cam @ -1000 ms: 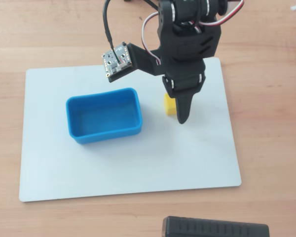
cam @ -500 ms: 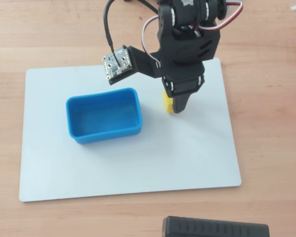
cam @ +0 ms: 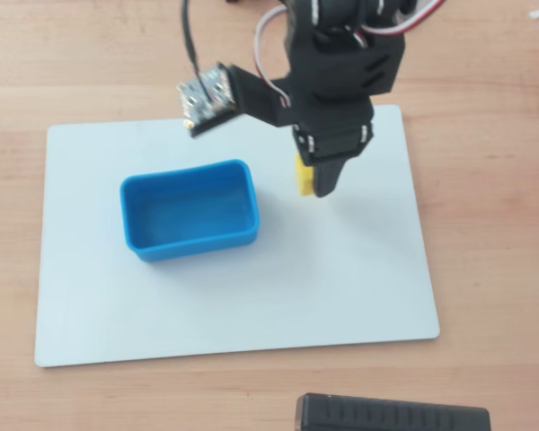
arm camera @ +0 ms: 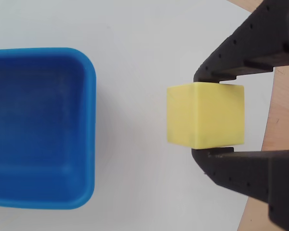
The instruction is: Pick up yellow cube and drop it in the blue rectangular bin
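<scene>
The yellow cube (arm camera: 204, 115) sits between my black gripper's (arm camera: 207, 115) two fingers, which press on its top and bottom faces in the wrist view. In the overhead view only a sliver of the cube (cam: 300, 176) shows under the gripper (cam: 316, 180), over the white board, right of the bin. I cannot tell whether the cube is lifted or rests on the board. The blue rectangular bin (cam: 189, 210) is empty and lies left of the cube; in the wrist view it (arm camera: 89, 130) fills the left side, a short gap from the cube.
A white board (cam: 234, 305) lies on the wooden table (cam: 485, 224). A black object (cam: 391, 415) sits at the bottom edge. The wrist camera (cam: 207, 94) sticks out left of the arm, above the bin's far side.
</scene>
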